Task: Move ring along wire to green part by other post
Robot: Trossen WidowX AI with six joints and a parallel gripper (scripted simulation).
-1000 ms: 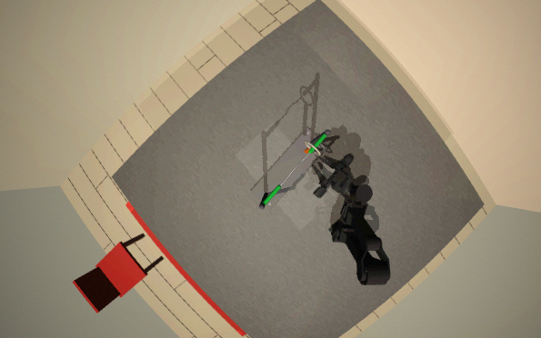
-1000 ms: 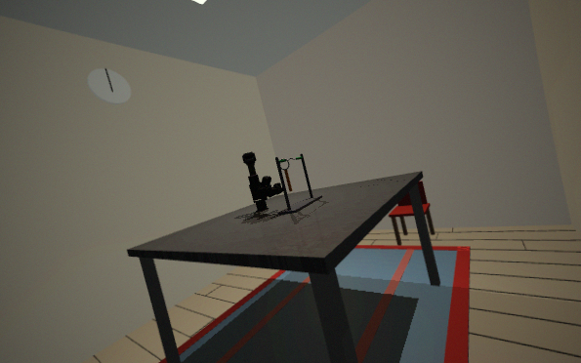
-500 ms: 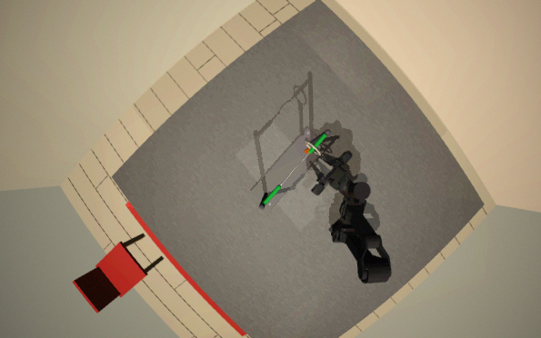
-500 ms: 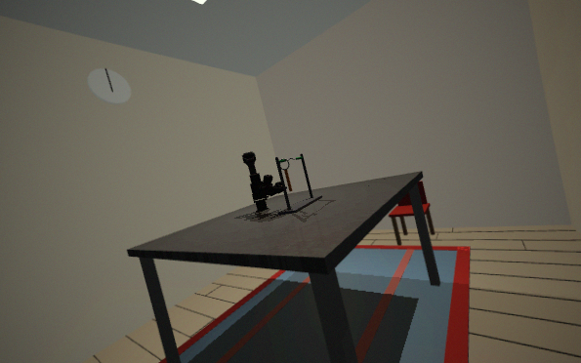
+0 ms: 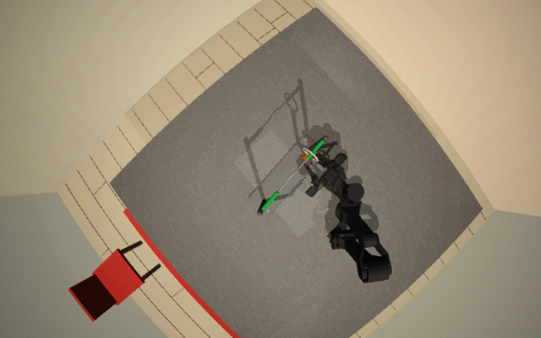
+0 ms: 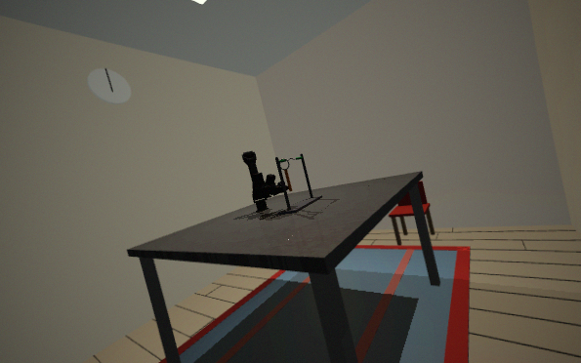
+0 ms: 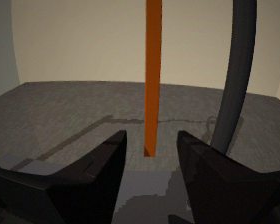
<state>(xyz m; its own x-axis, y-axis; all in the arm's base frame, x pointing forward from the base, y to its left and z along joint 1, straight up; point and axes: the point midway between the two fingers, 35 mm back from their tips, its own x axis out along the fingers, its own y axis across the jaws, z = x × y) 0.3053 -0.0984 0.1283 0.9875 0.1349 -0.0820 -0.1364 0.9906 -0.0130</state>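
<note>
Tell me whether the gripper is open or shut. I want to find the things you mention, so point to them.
Open: in the wrist view its fingers stand apart, with the orange handle (image 6: 288, 180) (image 7: 152, 85) showing between them and a gap on either side.

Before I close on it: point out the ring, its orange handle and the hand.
ring (image 5: 305, 149) (image 6: 289, 166): top and exterior, its rim
orange handle (image 7: 152, 80): wrist, its shaft
hand (image 7: 152, 136): wrist, between its fingertips

My ring (image 5: 305, 156) hangs on the green wire part (image 5: 317, 146) toward 1 o'clock, 1 of 2; the other green part (image 5: 270, 201) lies toward 7 o'clock. A red chair (image 5: 118, 277) stands at 8 o'clock.
</note>
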